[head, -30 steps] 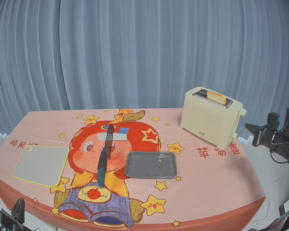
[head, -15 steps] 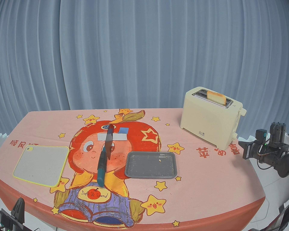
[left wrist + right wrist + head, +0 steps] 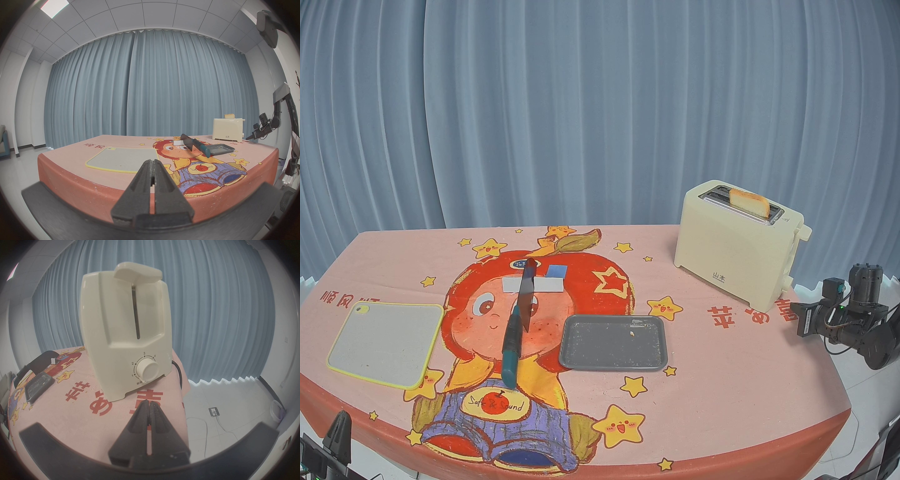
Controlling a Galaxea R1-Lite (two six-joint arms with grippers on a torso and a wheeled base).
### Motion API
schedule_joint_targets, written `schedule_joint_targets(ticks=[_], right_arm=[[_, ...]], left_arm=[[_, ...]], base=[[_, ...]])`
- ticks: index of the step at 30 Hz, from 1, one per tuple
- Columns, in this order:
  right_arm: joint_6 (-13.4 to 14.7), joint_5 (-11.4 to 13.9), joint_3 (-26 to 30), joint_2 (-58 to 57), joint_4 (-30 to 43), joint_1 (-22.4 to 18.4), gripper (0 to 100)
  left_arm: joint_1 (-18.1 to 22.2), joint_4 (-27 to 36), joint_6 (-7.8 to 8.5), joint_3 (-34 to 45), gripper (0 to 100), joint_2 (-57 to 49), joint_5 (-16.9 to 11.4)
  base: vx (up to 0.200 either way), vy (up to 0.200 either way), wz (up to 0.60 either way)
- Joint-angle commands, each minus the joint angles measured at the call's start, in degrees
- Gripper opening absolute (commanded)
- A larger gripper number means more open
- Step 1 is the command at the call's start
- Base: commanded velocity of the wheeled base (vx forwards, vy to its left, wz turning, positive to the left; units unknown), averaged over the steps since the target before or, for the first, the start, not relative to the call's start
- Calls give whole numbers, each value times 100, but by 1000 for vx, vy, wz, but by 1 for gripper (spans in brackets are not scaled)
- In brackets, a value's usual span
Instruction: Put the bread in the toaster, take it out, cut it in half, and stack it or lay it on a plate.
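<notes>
A slice of bread (image 3: pixel 749 202) stands up out of the slot of the cream toaster (image 3: pixel 737 244) at the table's far right. My right gripper (image 3: pixel 797 310) hangs shut just over the table's right edge, level with the toaster's base. In the right wrist view its tips (image 3: pixel 149 405) point at the toaster's end (image 3: pixel 125 333), where the lever (image 3: pixel 137 272) is up and the dial (image 3: pixel 147 370) sits lower down. A teal-handled knife (image 3: pixel 515 325) lies mid-table beside the grey plate (image 3: pixel 612 342). My left gripper (image 3: pixel 153 165) is shut and empty, just off the table's near left edge.
A grey cutting board (image 3: pixel 384 342) with a yellow rim lies at the front left. A white and blue block (image 3: pixel 540 282) rests under the knife's blade. The toaster's cord (image 3: pixel 178 371) drops off the table's right side. A curtain hangs behind the table.
My right arm has come down and in toward the table's right edge, from above the toaster's base to level with it. Bread, knife, plate and left gripper have not moved.
</notes>
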Motion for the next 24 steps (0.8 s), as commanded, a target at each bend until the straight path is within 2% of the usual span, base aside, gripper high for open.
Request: schedule_joint_targets(ticks=[1, 10, 24], right_arm=[[-2, 3, -85, 142, -4, 8, 0], [24, 3, -445, 238, 49, -10, 0], [24, 3, -524, 344, 5, 26, 0]], left_arm=[[2, -1, -1, 101, 0, -93, 2], [2, -1, -1, 101, 0, -93, 2], [2, -1, -1, 101, 0, -93, 2]], base=[[0, 0, 0], [0, 0, 0], [0, 0, 0]])
